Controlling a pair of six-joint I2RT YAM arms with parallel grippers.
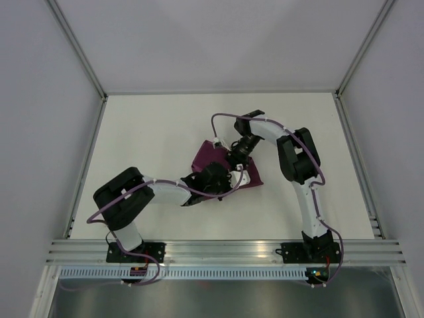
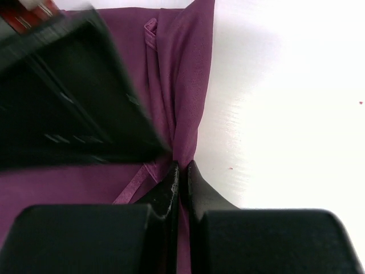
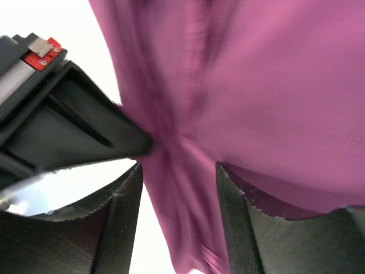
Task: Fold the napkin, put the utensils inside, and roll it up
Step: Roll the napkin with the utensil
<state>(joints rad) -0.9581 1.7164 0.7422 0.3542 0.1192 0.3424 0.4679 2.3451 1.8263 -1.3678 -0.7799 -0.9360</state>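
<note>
The left gripper (image 2: pixel 180 169) had its fingers pressed together on a pinch of the napkin (image 2: pixel 182 74), the cloth gathered into a narrow pleat right at the fingertips. From that pinch a ridge of folds ran straight ahead, away from the gripper, with flatter fabric spreading to its left and bare white table (image 2: pixel 285 114) just to its right. The right gripper (image 3: pixel 177 169) sat close beyond and to the left of the left fingertips, its jaws standing apart with a loose band of the blurred magenta cloth passing between them; it did not look to be squeezing the fabric, so I judged it as open around the napkin and not holding it. From above, the two grippers met over the middle of the cloth, which lay as a bunched, elongated shape; its long axis ran diagonally from beyond and left of the grippers down to their near right, one pointed corner showing at the far left end. The utensils could not be seen in any view, hidden or absent I cannot say. As a judgement, the task sat in its early part: the napkin was partly gathered but no clean fold showed, and the placing of the utensils and the rolling were not yet done.
</note>
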